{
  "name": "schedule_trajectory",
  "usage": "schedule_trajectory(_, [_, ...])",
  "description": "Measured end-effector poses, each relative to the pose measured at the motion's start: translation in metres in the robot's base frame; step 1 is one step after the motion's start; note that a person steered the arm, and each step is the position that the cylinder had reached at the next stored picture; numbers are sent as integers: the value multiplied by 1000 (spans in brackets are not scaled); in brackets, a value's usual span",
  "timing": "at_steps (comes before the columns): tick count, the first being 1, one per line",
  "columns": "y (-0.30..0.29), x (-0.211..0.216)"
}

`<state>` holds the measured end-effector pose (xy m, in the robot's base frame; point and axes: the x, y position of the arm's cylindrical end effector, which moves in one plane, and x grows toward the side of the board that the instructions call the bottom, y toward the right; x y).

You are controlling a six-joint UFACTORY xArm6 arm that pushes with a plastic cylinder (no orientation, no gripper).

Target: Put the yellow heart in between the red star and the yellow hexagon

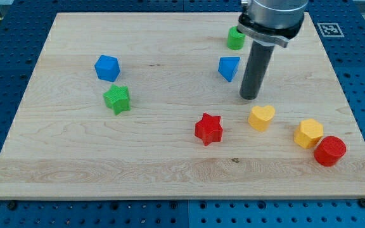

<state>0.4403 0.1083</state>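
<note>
Yellow heart [261, 117] lies flat on the bench [151, 171], toward the view's lower right, just below my tip [250, 97] and slightly to the view's right of it. A narrow strip of bare wood shows between tip and heart, so they look apart, though close.

Red star [208, 128] sits to the view's lower left of the tip, near the heart on the heart's left side, not touching it. Yellow hexagon [308, 133] sits to the view's lower right of the tip, near the heart on its right side, also with a gap. The heart is thus roughly on the line between star and hexagon, a little higher in the view than both.

Red cylinder [329, 151] is touching or all but touching the hexagon at its lower right; cannot tell which.

No hand on this arm: it ends in a straight dark rod that cannot open or close, and it holds nothing. The rod stands upright with the tip down on the wood.

Blue block [229, 67], wedge-like, just to the view's left of the rod and above the tip. Green block [236, 38], shape unclear, beside the arm's housing near the view's top. Blue cube [107, 68] and green star [117, 99] well apart to the view's left, close together.
</note>
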Motion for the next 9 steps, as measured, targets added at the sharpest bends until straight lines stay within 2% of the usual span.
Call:
schedule_trajectory(1, [-22, -1])
schedule_trajectory(3, [9, 29])
schedule_trajectory(9, [15, 58])
